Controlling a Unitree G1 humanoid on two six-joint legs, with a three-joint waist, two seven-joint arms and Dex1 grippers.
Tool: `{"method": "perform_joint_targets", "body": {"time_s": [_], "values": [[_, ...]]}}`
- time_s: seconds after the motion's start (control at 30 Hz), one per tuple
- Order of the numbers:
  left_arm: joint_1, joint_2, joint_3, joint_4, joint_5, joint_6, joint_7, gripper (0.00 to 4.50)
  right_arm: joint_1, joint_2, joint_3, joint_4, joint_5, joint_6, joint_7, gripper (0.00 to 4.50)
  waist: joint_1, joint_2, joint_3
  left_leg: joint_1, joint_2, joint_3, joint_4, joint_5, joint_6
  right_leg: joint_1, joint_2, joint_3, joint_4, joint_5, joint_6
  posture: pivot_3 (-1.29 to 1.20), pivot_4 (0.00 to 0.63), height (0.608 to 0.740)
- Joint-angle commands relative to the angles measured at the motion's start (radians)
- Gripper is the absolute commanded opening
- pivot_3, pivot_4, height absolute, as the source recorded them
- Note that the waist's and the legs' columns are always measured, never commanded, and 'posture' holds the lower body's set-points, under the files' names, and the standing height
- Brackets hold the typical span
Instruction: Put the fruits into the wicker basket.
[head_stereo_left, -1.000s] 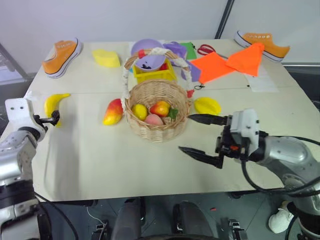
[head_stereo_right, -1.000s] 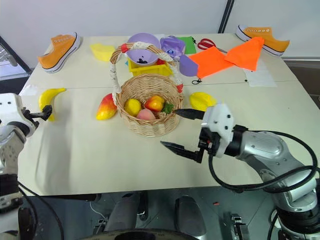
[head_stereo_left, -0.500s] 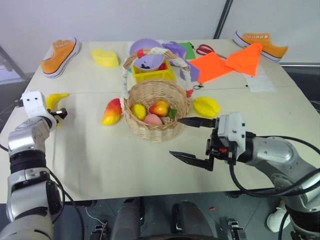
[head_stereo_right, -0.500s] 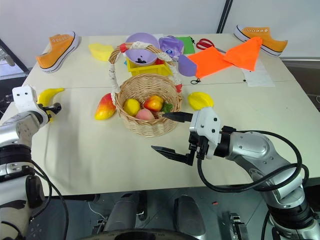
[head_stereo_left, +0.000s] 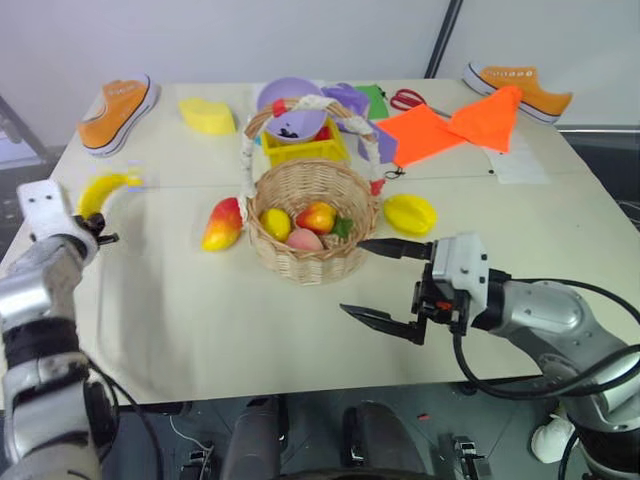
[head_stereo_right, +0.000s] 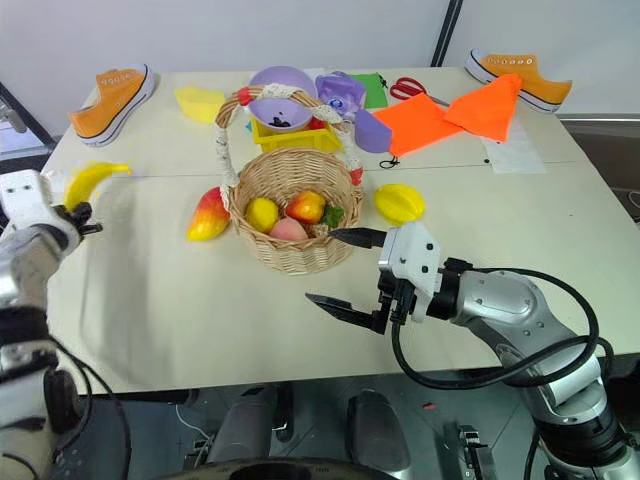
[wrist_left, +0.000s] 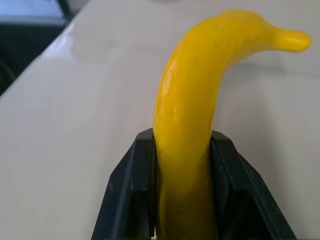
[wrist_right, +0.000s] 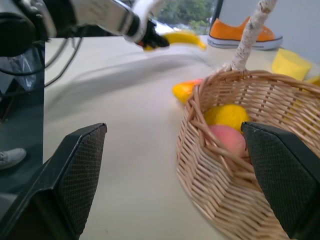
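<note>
Left hand is clamped tight on the banana, black fingers pinching its lower end, at the left edge of the frame above the counter. Right hand hangs with jaws spread wide, lower centre, just beside the wicker basket. Inside it sit lemon, apple and peach; the mango lies at its left, the lumpy yellow fruit at its right.

Glossy, smooth plastic banana between matt black fingers; rough woven wicker basket to the right; matt table below.
</note>
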Motion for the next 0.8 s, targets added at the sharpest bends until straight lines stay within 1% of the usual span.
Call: {"method": "perform_joint_targets", "body": {"time_s": [0.03, 0.1, 0.13, 0.17, 0.2, 0.3, 0.4, 0.47, 0.6, 0.67, 0.73, 0.8], "values": [[0.134, -0.008, 0.178, -0.272, -0.209, -0.123, -0.235, 1.12, -0.006, -0.004, -0.034, 0.001, 0.001, -0.032, 0.013, 4.5, 0.003, 0.0, 0.0, 0.0, 0.0, 0.0, 0.0, 0.0, 0.0, 0.0, -0.001, 0.0, 0.0, 0.0, 0.0, 0.0, 0.15, 0.729], [0.246, -0.011, 0.236, -0.438, -0.392, -0.054, -0.375, 1.12, -0.022, -0.007, -0.044, 0.025, 0.003, -0.036, 0.025, 4.5, 0.007, 0.0, 0.0, 0.001, 0.0, 0.0, 0.0, 0.0, -0.001, 0.001, -0.001, -0.001, 0.0, 0.0, -0.001, 0.0, 0.15, 0.729], [0.297, 0.0, 0.235, -0.504, -0.435, -0.034, -0.431, 1.12, -0.032, -0.008, -0.047, 0.04, 0.003, -0.038, 0.032, 4.5, 0.005, 0.0, 0.0, 0.001, 0.0, -0.001, 0.0, -0.001, -0.003, 0.002, -0.002, -0.001, -0.001, 0.0, -0.001, 0.0, 0.15, 0.729], [0.335, 0.017, 0.217, -0.55, -0.464, -0.002, -0.459, 1.12, -0.044, -0.01, -0.049, 0.056, 0.003, -0.041, 0.04, 4.5, 0.008, 0.0, 0.0, 0.001, 0.0, -0.001, 0.001, -0.002, -0.003, 0.002, -0.003, -0.001, -0.002, -0.001, -0.003, 0.0, 0.15, 0.729], [0.361, 0.039, 0.173, -0.596, -0.473, 0.028, -0.474, 1.12, -0.06, -0.011, -0.048, 0.072, 0.002, -0.043, 0.048, 4.5, 0.01, 0.001, -0.001, 0.001, -0.001, -0.001, 0.001, -0.002, -0.003, 0.003, -0.004, -0.002, -0.003, -0.002, -0.005, 0.0, 0.15, 0.729], [0.369, 0.083, 0.042, -0.708, -0.502, 0.108, -0.466, 1.12, -0.099, -0.011, -0.04, 0.106, -0.007, -0.052, 0.066, 4.5, 0.013, 0.003, -0.002, 0.002, -0.001, -0.001, 0.001, -0.002, -0.003, 0.002, -0.005, -0.003, -0.004, -0.002, -0.008, 0.0, 0.15, 0.729], [0.292, 0.107, -0.083, -0.767, -0.481, 0.154, -0.407, 1.12, -0.121, -0.011, -0.041, 0.119, -0.007, -0.048, 0.071, 4.5, 0.009, 0.003, -0.002, 0.001, -0.001, 0.0, 0.001, -0.002, -0.003, 0.004, -0.005, -0.003, -0.005, -0.002, -0.008, 0.0, 0.15, 0.729], [0.203, 0.109, -0.188, -0.781, -0.438, 0.187, -0.354, 1.12, -0.127, -0.01, -0.041, 0.118, -0.006, -0.045, 0.07, 4.5, 0.01, 0.003, -0.001, 0.001, -0.001, 0.0, 0.0, -0.001, -0.001, 0.004, -0.005, -0.003, -0.005, -0.002, -0.007, 0.0, 0.15, 0.729], [-0.003, 0.077, -0.403, -0.74, -0.323, 0.249, -0.254, 1.12, -0.132, -0.005, -0.041, 0.106, -0.007, -0.036, 0.055, 4.5, 0.012, 0.004, -0.001, 0.001, -0.001, 0.0, 0.0, 0.0, 0.001, 0.004, -0.002, -0.003, -0.004, 0.0, -0.003, 0.0, 0.15, 0.729], [-0.085, 0.063, -0.507, -0.704, -0.235, 0.246, -0.232, 1.12, -0.13, -0.001, -0.04, 0.096, -0.007, -0.031, 0.041, 4.5, 0.011, 0.004, -0.001, 0.001, -0.001, 0.0, 0.001, 0.0, 0.001, 0.004, -0.002, -0.003, -0.004, 0.001, -0.002, 0.0, 0.15, 0.729], [-0.15, 0.043, -0.578, -0.68, -0.185, 0.241, -0.233, 1.12, -0.122, 0.002, -0.042, 0.083, -0.007, -0.025, 0.025, 4.5, 0.011, 0.003, -0.001, 0.001, -0.001, 0.001, 0.001, 0.0, 0.001, 0.004, -0.001, -0.003, -0.003, 0.001, -0.002, 0.0, 0.15, 0.729], [-0.203, 0.008, -0.614, -0.643, -0.159, 0.251, -0.222, 1.12, -0.111, 0.006, -0.043, 0.069, -0.007, -0.02, 0.007, 4.5, 0.012, 0.003, -0.001, 0.001, -0.001, 0.001, 0.001, 0.0, 0.001, 0.004, 0.0, -0.003, -0.002, 0.001, -0.001, 0.0, 0.15, 0.729]]}}
